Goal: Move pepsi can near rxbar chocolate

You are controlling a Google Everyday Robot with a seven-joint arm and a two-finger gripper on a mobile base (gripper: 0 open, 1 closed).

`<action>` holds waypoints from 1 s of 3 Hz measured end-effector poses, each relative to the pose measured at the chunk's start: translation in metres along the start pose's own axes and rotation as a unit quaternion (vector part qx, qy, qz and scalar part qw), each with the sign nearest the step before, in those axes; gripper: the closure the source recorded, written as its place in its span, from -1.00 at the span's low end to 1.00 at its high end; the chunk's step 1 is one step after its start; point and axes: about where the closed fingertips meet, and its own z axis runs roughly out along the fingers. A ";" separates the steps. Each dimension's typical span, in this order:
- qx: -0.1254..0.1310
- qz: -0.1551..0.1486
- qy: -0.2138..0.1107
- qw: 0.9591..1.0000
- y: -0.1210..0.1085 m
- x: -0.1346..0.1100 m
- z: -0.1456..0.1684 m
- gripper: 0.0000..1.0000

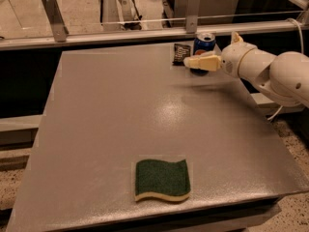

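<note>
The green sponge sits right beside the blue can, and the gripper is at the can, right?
No. In the camera view the green sponge lies at the front of the table, far from the pepsi can; the gripper is at the can.

Arm: your robot's arm [277,71] wears a smooth, glossy white shell of rounded, bulbous segments.
Wrist: a white ball-shaped housing [239,59] with darker seams between the parts.
Gripper: the gripper [195,62] is pale cream-yellow and tapered, over the table's [120,110] far right end.
Cable: a thin white cable [293,30] runs behind the arm.
</note>
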 end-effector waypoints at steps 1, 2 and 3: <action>0.009 -0.031 0.000 0.999 -0.003 -0.030 -0.045 -1.00; 0.007 -0.063 -0.019 0.998 -0.006 -0.063 -0.096 -1.00; -0.020 -0.112 -0.041 0.993 0.006 -0.099 -0.156 -1.00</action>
